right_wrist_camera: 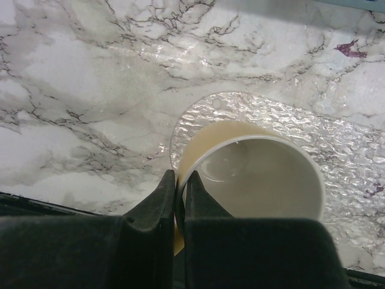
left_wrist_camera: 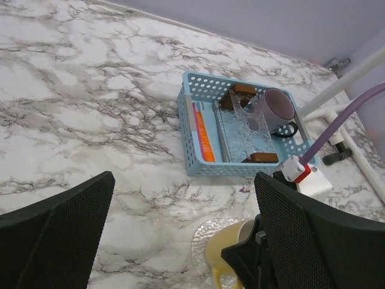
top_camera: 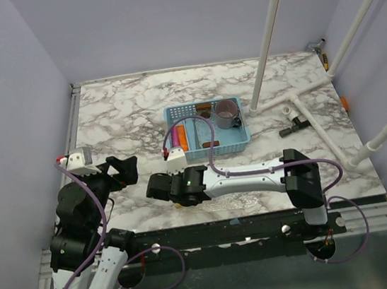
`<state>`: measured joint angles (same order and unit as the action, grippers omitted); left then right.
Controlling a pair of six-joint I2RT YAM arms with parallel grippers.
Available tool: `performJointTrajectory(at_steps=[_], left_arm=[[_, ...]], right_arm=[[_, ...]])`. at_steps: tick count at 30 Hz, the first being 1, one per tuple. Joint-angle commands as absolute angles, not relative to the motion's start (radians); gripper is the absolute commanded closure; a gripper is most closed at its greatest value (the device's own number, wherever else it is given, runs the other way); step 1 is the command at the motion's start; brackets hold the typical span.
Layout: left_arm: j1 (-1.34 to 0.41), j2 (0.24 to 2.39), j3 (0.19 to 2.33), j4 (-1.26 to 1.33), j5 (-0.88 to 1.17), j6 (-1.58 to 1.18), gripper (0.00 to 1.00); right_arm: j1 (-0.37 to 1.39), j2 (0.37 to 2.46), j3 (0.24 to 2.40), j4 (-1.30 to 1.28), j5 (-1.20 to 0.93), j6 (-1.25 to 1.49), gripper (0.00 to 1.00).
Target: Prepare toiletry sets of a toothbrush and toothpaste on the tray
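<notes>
On the marble table (top_camera: 117, 104) lies the tray (left_wrist_camera: 191, 150). Nearer than it, the left gripper (left_wrist_camera: 183, 180) stands wide apart and empty, and the right gripper (right_wrist_camera: 178, 180) is clamped on the yellow mug (right_wrist_camera: 258, 174) at its rim. Inside the tray, 1 purple-grey mug (left_wrist_camera: 278, 107) sits far right, with 2 toothpaste tubes (left_wrist_camera: 204, 135) and the toothbrush (left_wrist_camera: 220, 133) along the left side.

The left arm (top_camera: 82, 223) stands folded up at the near left corner. Its left gripper (left_wrist_camera: 183, 180) is held above the table, tilted forward, with the two black fingers (left_wrist_camera: 60, 229) spread wide apart. The right arm (top_camera: 248, 176) stretches low across the front from right to left, and the right gripper (right_wrist_camera: 178, 180) is pinched nearly together on the rim of a yellow mug (right_wrist_camera: 258, 174).
</notes>
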<state>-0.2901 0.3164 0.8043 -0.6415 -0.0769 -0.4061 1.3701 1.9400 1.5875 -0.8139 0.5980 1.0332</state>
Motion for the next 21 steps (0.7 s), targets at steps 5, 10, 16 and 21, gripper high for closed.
performJointTrajectory(at_steps=[5,10,16,21], left_arm=[[-0.295,0.293,0.795,-0.657,-0.095,-0.410,0.01],[-0.296,0.292,0.795,-0.658,-0.095,-0.409,0.01],[-0.296,0.292,0.794,-0.658,-0.094,-0.408,0.01],[-0.298,0.294,0.793,-0.658,-0.094,-0.408,0.01]], right_arm=[[1.378,1.978,1.642,-0.846,0.657,1.074,0.89],[1.378,1.982,1.644,-0.849,0.656,1.077,0.75],[1.379,1.984,1.659,-0.854,0.654,1.071,0.69],[1.380,1.955,1.674,-0.869,0.673,1.059,0.61]])
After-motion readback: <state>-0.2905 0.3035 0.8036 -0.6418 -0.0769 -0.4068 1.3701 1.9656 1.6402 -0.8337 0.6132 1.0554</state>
